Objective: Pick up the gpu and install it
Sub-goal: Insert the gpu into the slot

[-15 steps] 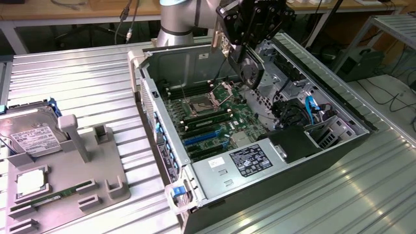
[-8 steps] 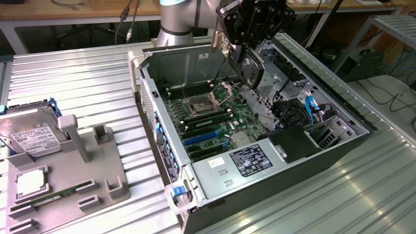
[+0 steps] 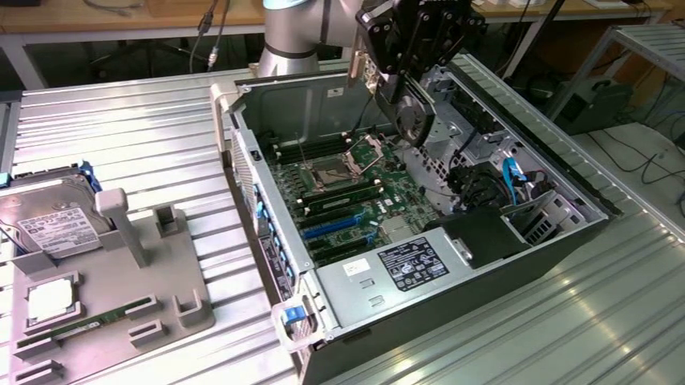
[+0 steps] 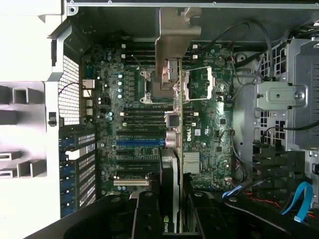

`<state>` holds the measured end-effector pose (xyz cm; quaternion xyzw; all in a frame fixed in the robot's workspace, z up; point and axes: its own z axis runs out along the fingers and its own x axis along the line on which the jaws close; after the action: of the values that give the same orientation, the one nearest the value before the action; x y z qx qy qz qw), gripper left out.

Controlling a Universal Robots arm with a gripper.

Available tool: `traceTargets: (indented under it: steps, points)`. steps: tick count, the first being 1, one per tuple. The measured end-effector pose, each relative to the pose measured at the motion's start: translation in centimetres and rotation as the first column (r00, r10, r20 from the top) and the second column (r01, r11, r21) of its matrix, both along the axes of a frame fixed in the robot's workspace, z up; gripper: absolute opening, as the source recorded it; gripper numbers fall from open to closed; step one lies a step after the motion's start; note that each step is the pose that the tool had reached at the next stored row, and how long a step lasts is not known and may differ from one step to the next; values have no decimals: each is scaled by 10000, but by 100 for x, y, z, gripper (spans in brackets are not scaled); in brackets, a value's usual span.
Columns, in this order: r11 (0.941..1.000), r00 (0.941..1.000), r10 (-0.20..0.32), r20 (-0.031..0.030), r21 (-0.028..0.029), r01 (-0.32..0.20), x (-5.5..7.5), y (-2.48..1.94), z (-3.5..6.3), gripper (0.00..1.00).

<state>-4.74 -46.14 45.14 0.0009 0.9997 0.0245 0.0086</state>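
Ribbed metal tabletop [image 3: 139, 144], workbenches behind, open computer case [image 3: 370, 309], gripper [image 3: 410, 80] clenched on gpu [image 3: 413, 119], hanging edge-down above motherboard [image 3: 354, 200].

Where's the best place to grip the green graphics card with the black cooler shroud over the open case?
Its upper long edge, from straight above, pinching the board and shroud faces. The graphics card hangs edge-down over the green motherboard, so this likely keeps its lower edge free. The black gripper holds it that way.
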Motion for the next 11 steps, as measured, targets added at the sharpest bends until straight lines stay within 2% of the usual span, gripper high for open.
traceTargets:
  steps: [3, 6, 11]
  points:
    - [9978, 9978, 661, 0, -1, -661, 0, -1, 0, 27]
    - [9921, 9921, 1252, -1, -1, -1252, 0, -1, 0, 27]
    - [9763, 9763, 2165, 0, 0, -2165, 0, -1, -1, 27]
